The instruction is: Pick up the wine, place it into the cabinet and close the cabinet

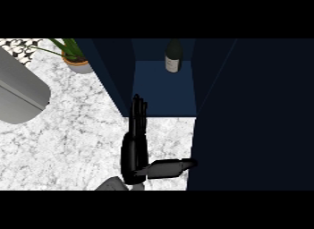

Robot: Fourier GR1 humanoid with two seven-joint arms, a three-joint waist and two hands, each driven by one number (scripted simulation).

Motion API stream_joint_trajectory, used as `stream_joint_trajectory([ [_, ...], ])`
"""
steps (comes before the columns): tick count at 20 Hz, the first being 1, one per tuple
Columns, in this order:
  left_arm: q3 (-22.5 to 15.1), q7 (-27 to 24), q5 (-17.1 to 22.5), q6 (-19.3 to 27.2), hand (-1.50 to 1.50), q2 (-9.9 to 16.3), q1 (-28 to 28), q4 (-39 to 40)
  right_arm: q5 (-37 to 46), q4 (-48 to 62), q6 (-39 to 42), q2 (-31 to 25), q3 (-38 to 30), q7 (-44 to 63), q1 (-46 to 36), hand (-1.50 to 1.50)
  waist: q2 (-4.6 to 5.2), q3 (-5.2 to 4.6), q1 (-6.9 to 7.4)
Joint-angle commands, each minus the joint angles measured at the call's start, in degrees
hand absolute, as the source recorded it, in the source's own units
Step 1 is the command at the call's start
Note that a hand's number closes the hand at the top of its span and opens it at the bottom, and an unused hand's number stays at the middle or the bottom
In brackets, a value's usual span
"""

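Already the wine bottle point(173, 56) stands upright inside the open dark-blue cabinet point(164, 89), toward the back of its floor. One black hand point(136, 143) shows low in the view, fingers straight and together, pointing up toward the cabinet's left wall, thumb stuck out toward the door point(258, 116) at right; it holds nothing. Which hand it is cannot be told. A potted plant point(75, 56) sits on the marble table point(60, 138), beside a grey appliance point(10, 87).
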Motion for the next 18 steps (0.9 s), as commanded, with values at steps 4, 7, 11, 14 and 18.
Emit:
stream_joint_trajectory([
  [4, -4.4, 3.7, -5.8, 5.9, -1.50, 5.7, 10.3, -16.5, -1.9, -5.5, -0.6, -0.1, 0.6, 2.9, 0.7, -1.50, 0.07, -0.01, 0.09],
  [7, -5.7, 1.7, -7.5, 5.8, -1.50, 4.0, 13.3, -18.2, -4.5, -6.2, -1.7, -1.4, -1.3, 7.7, -3.0, -1.50, 0.08, -0.04, 0.10],
  [11, -6.4, 1.0, -7.5, 0.3, -1.50, 10.2, 18.1, -22.6, -8.2, -4.4, 2.6, 0.0, -0.2, 2.5, 3.8, -1.50, 0.07, -0.01, -0.08],
  [14, -4.3, 6.0, -6.0, -1.6, -1.50, 17.8, 17.9, -30.7, -8.9, -5.6, 4.1, -1.0, 1.2, 5.3, 3.6, 1.50, -0.05, 0.01, -0.11],
  [18, -4.7, 5.1, -6.1, -4.1, -1.50, 22.0, 23.2, -34.8, -10.9, -6.0, 6.9, -2.7, 0.4, 5.7, 4.4, 1.50, 0.02, 0.00, -0.08],
])
